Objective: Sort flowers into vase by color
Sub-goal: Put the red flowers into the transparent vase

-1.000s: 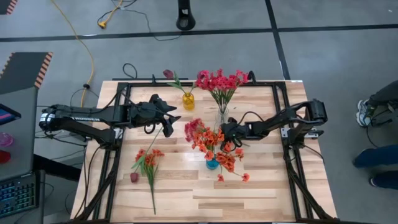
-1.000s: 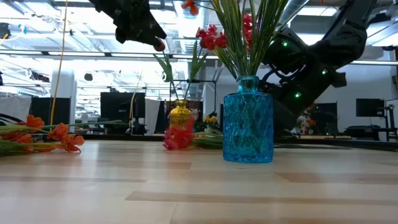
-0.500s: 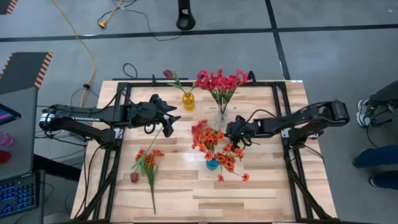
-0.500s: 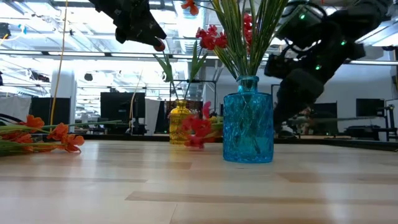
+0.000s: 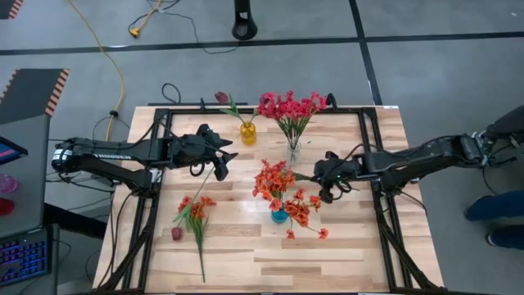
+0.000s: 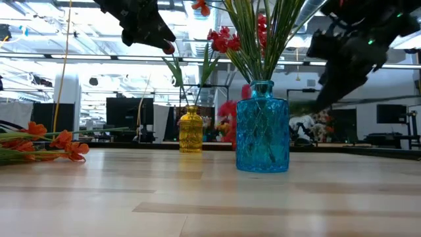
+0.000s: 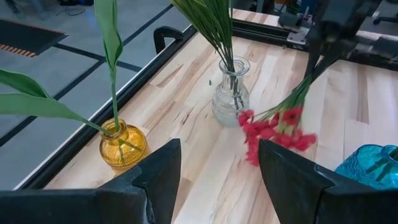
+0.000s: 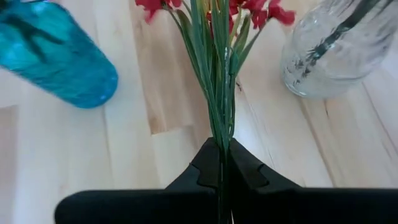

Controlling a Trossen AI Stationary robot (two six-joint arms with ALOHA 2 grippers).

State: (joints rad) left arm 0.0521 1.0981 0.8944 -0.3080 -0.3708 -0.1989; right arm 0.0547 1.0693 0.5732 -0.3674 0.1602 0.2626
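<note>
Flowers: we note orange blooms (image 5: 288, 197) in blue vase (image 5: 280, 216), pink (image 5: 288, 107) in clear vase (image 5: 293, 152); right pincer (image 5: 322, 174) grasping red spray (image 7: 272, 132); left pincer (image 5: 223, 162) released

You've got three vases: yellow vase (image 5: 248, 132), clear vase (image 5: 292, 152), blue vase (image 5: 280, 215). Right arm working.
</note>
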